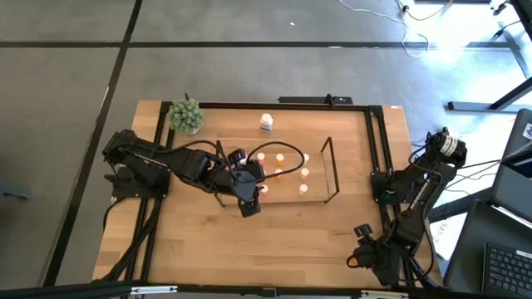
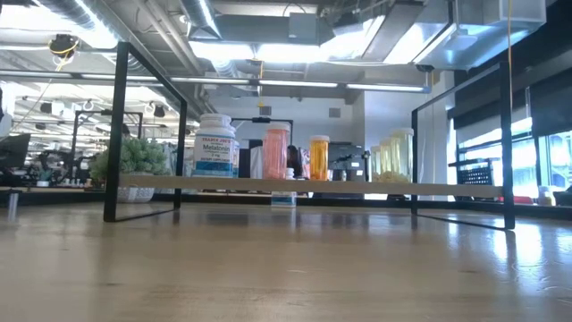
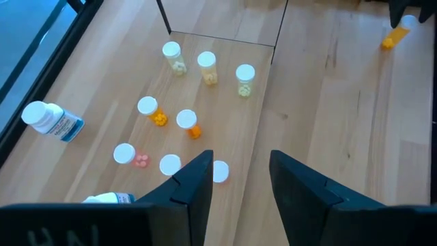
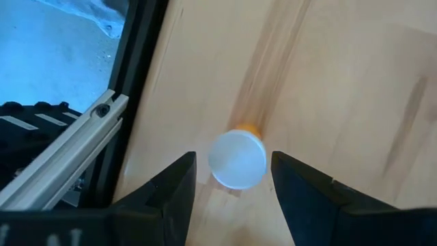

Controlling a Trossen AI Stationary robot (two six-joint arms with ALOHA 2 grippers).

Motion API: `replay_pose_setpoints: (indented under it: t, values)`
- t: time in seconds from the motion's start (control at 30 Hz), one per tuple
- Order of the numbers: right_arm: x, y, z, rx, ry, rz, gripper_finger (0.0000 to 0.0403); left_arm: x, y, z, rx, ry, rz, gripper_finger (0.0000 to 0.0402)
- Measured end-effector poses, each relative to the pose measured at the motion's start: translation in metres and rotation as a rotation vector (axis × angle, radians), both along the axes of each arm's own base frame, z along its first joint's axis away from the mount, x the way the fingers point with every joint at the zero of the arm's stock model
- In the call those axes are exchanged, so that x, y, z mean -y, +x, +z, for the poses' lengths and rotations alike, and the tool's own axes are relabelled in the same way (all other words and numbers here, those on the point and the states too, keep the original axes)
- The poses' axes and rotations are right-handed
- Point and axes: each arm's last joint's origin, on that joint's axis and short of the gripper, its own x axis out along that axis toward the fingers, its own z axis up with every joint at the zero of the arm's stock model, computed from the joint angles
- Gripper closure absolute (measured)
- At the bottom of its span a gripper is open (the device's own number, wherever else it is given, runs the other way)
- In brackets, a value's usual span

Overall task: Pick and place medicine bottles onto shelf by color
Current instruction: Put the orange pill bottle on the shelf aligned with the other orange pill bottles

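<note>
The shelf (image 1: 331, 170), a black wire frame with a light wood board (image 2: 357, 187), stands mid-table. On it stand cream bottles (image 3: 207, 67), orange ones (image 3: 186, 121), pink ones (image 3: 125, 154) and two white ones (image 2: 214, 143). My left gripper (image 3: 240, 164) hovers open over the shelf's near left part (image 1: 249, 203), with nothing between its fingers. At the table's near right, my right gripper (image 4: 233, 164) points down, open. Its fingers stand on either side of an upright orange bottle with a white cap (image 4: 237, 158), without touching it; the bottle's base rests on the table.
A larger white bottle (image 1: 266, 123) stands on the table beyond the shelf, and a green plant (image 1: 186, 115) at the far left. A black frame rail (image 4: 136, 75) runs close beside my right gripper, along the table's right edge. Bare wood lies along the table's near side (image 1: 274, 249).
</note>
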Motion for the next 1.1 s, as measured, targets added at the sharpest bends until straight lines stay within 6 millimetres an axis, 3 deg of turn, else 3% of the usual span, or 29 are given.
replay_pose_setpoints:
  t: [0.37, 0.83, 1.1]
  values:
    - [0.000, 0.001, -0.001, 0.033, -0.018, -0.014, 0.0214, -0.001, 0.000, 0.000, -0.001, 0.001, 0.002, 0.0264]
    - [-0.002, 0.002, -0.009, 0.007, -0.040, -0.016, 0.0290, -0.001, 0.000, 0.000, -0.001, 0.001, 0.001, 0.0264]
    - [0.006, 0.017, 0.000, -0.055, 0.000, -0.142, 0.0282, -0.001, 0.000, 0.000, -0.001, 0.001, 0.002, 0.0264]
